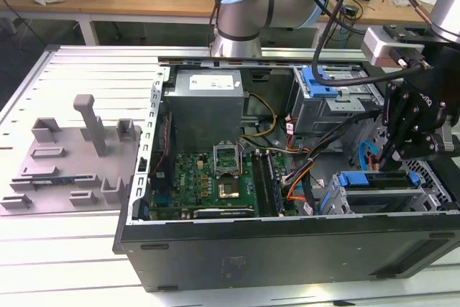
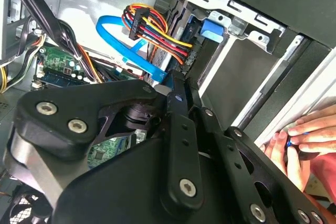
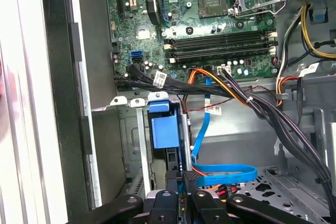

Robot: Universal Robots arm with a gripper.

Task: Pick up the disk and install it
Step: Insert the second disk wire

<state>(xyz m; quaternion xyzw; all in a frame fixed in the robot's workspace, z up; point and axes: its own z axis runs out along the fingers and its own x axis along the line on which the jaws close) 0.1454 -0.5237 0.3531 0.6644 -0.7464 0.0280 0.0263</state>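
The disk [image 3: 163,129] sits edge-on in the lower drive cage of the open computer case [image 1: 287,249], its blue carrier bracket showing between the cage's metal tabs. The exterior view has its blue carrier [image 1: 359,179] in the cage at the case's right. In the second wrist view the carrier's blue tab [image 2: 211,28] lies under the cage rim. My gripper [image 3: 181,179] hangs right over the disk's near end, with its jaws drawn together on what is most likely something thin. In the other views the gripper [image 1: 393,157] [image 2: 178,85] ends beside the blue and orange cables.
A blue data cable [image 3: 226,174] and a bundle of orange, red and black wires [image 2: 157,30] run beside the cage. The motherboard [image 1: 208,177] and power supply [image 1: 205,98] fill the case's middle. A second cage [image 1: 327,98] stands behind. A person's hand [image 2: 310,132] rests outside the case wall.
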